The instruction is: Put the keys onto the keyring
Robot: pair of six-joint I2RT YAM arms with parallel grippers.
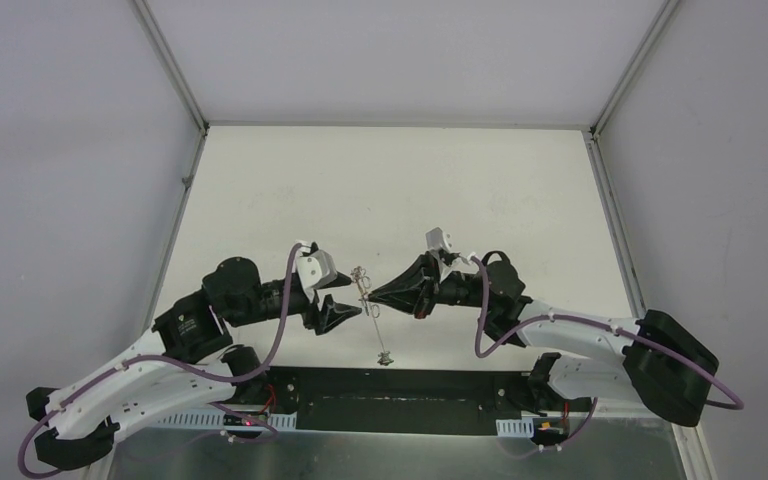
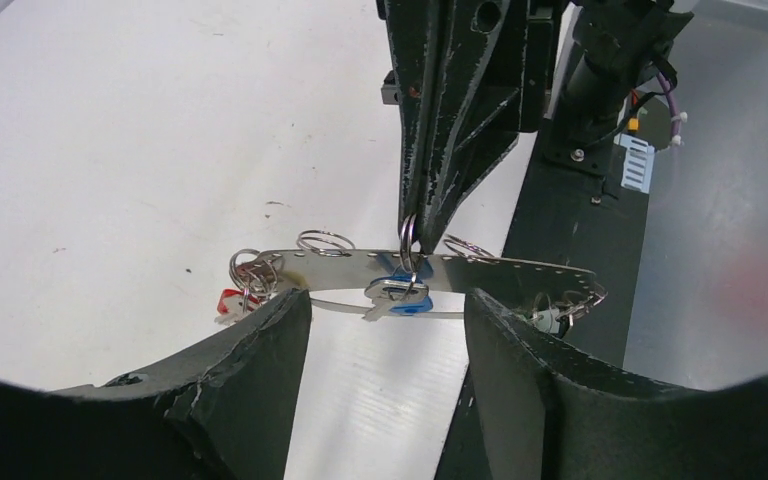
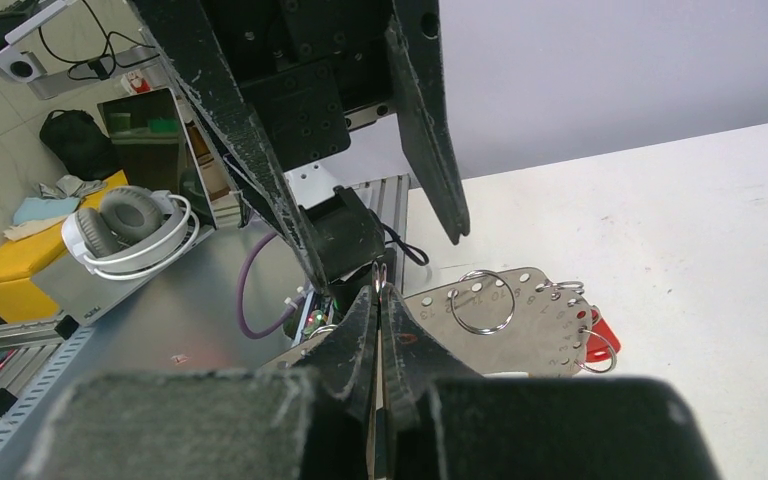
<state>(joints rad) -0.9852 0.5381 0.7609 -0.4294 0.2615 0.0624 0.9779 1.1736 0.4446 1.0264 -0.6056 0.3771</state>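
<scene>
Two-armed work, clear above the table. At left, straddles the keyring (image 2: 520,272) with the left gripper (image 2: 388,296) spread open, gripping nothing, likely leaving room around the blue-tagged key (image 2: 400,300). At right, pinches its rim with the right gripper (image 1: 370,294) closed tight, steadying it aloft.

- Left arm (image 1: 130,378) and right arm (image 1: 585,332): white shells dotted with small screws, bulky black joint housings.
- Purple cables (image 1: 284,305) run in loose loops along each arm.
- A white camera mount (image 1: 313,266) on each wrist.
- Left gripper (image 1: 352,300) and right gripper (image 1: 374,293): black tapered jaws, edges scuffed with pale scratches.
</scene>
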